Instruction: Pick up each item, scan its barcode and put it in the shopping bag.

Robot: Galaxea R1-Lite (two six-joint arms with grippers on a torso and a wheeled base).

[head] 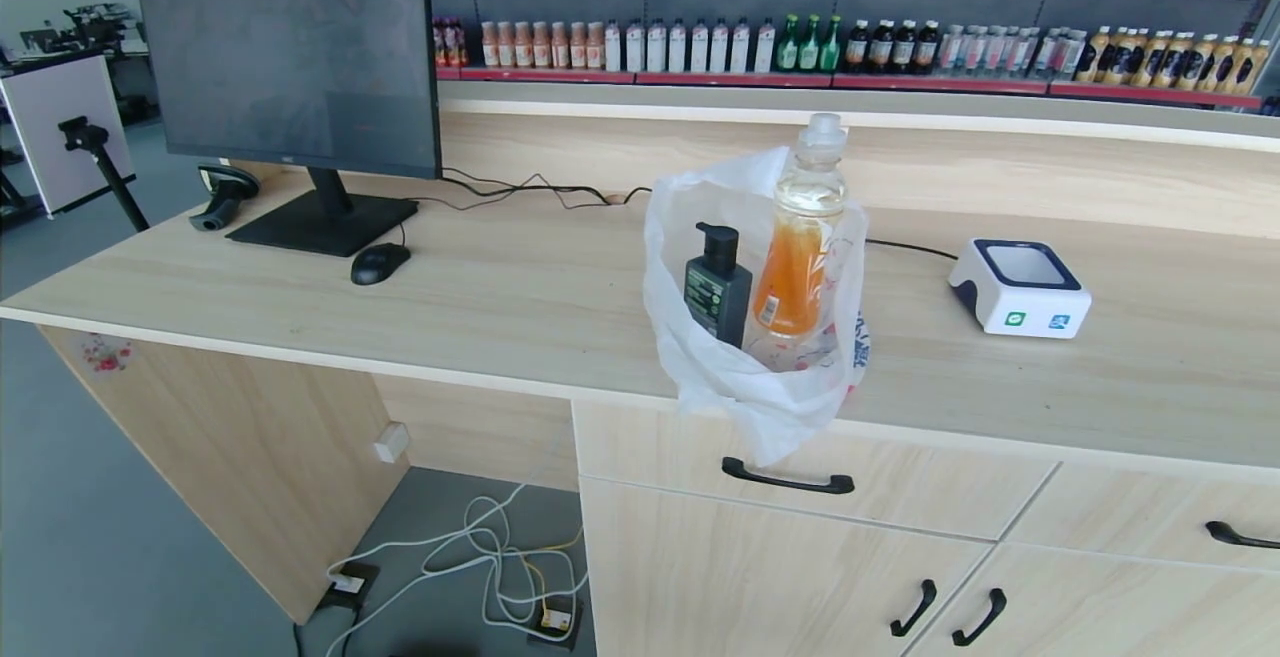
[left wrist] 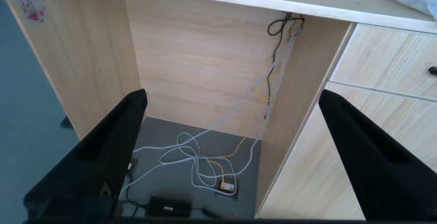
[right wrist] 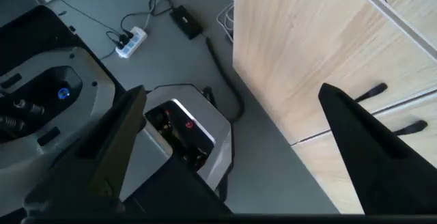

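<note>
A white plastic shopping bag (head: 760, 377) stands on the wooden counter (head: 520, 307) near its front edge. Inside it stand an orange drink bottle (head: 798, 247) with a white cap and a dark pump bottle (head: 718, 287). A white barcode scanner (head: 1020, 289) sits to the right of the bag. My left gripper (left wrist: 232, 149) hangs open at about counter height, facing the knee space under the counter, with nothing between its fingers. My right gripper (right wrist: 232, 149) is open too, held low beside the cabinet front, over the floor.
A monitor (head: 290, 67), a mouse (head: 380, 263) and a handheld scanner (head: 222, 197) stand at the counter's left. Drawers with black handles (head: 788, 481) sit below the bag. Cables (left wrist: 205, 162) lie on the floor under the counter. Shelves of bottles (head: 850, 45) line the back.
</note>
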